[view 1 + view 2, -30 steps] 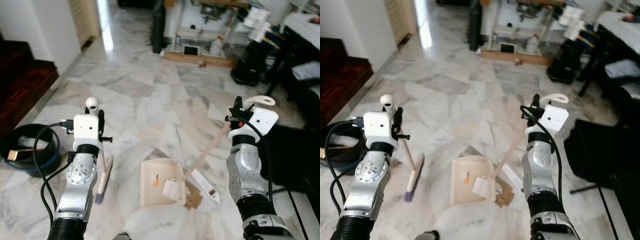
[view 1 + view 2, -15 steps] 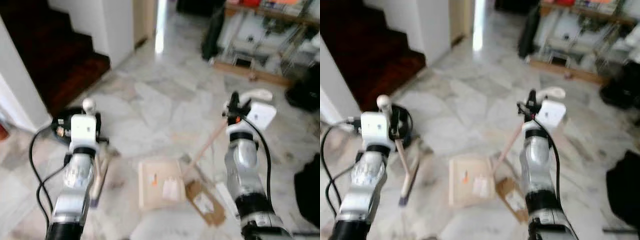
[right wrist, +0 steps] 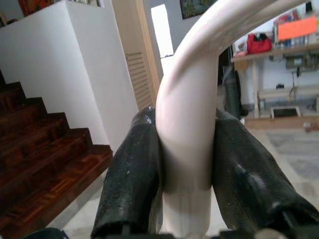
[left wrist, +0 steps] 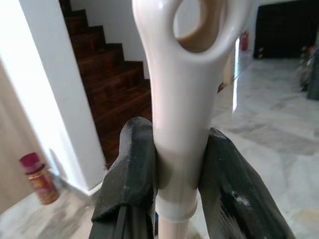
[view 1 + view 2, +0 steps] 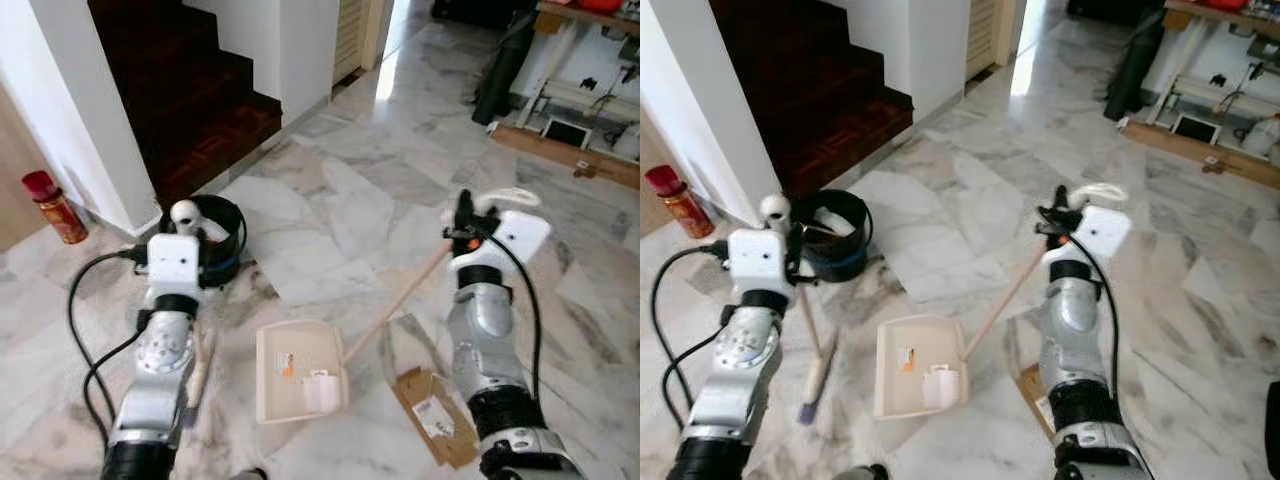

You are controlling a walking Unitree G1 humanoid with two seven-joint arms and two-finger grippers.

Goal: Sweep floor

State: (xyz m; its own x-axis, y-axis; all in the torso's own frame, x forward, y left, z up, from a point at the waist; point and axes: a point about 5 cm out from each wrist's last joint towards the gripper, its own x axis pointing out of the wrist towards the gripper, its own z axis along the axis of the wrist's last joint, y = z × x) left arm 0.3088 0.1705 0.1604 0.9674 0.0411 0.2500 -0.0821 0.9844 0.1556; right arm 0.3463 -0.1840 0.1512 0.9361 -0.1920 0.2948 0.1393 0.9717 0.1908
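Here, left pincer (image 4: 179,172) gripping broom (image 5: 812,345), right pincer (image 3: 187,164) dustpan (image 5: 298,370)

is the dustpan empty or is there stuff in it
Not empty. The cream dustpan lies flat on the marble floor with a white scrap and a small orange-marked piece in its tray.

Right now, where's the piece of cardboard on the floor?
In the left eye view the cardboard piece lies flat on the marble floor at the robot's lower right, just right of the dustpan, beside the right arm.
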